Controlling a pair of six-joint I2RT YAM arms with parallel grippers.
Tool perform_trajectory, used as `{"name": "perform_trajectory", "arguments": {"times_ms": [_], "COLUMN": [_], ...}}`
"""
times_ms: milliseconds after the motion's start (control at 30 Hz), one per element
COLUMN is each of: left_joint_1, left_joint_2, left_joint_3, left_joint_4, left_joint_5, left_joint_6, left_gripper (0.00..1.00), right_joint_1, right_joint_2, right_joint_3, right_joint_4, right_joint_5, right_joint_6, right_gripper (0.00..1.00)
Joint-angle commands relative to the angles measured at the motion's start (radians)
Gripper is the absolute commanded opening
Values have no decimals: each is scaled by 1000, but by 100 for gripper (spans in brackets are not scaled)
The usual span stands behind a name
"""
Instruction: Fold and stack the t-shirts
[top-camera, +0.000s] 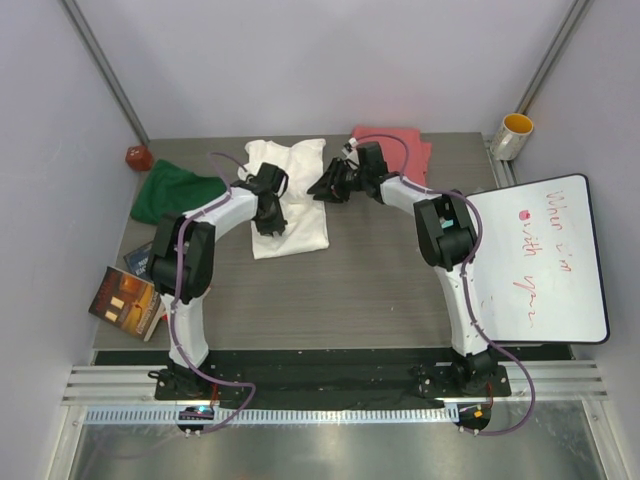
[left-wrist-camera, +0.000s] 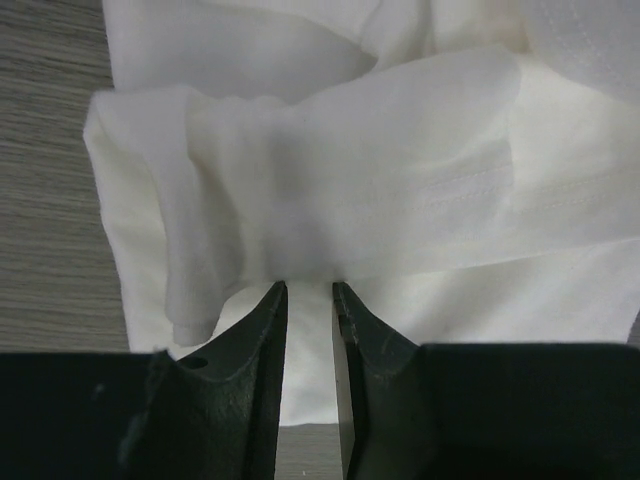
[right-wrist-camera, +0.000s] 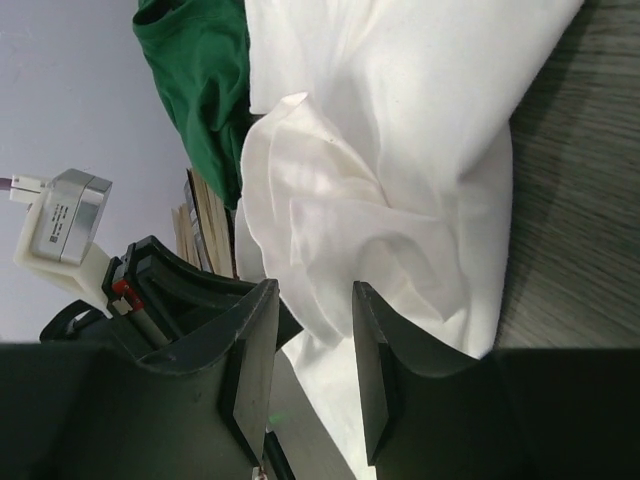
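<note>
As I look from above, the white t-shirt (top-camera: 298, 228) lies crumpled at the middle back of the table (top-camera: 380, 270), between the dark green t-shirt (top-camera: 168, 192) at left and the coral-pink t-shirt (top-camera: 400, 143) at right. The left gripper (left-wrist-camera: 308, 288) is narrow, with a white fold at its tips; I cannot tell if it pinches. The right gripper (right-wrist-camera: 314, 292) is half wide and holds nothing, at the shirt's right edge.
</note>
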Motion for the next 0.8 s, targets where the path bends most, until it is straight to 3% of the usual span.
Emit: {"name": "perform_trajectory", "arguments": {"times_ms": [0, 433, 767], "left_joint_1": [-6, -6, 2], "left_joint_2": [9, 90, 132], "left_joint_3": [48, 163, 247], "left_joint_4": [41, 12, -41], "left_joint_5": [-63, -109, -216], "left_joint_6": [23, 49, 60], "left_gripper": [25, 26, 27], "right_joint_1": [-2, 68, 125], "right_joint_2": [-94, -277, -235], "right_joint_3": [-12, -283, -256], "right_joint_4": [-6, -72, -118], "right_joint_5": [-27, -19, -8], "right_joint_6": [-41, -200, -248], "right_gripper": [41, 36, 35]}}
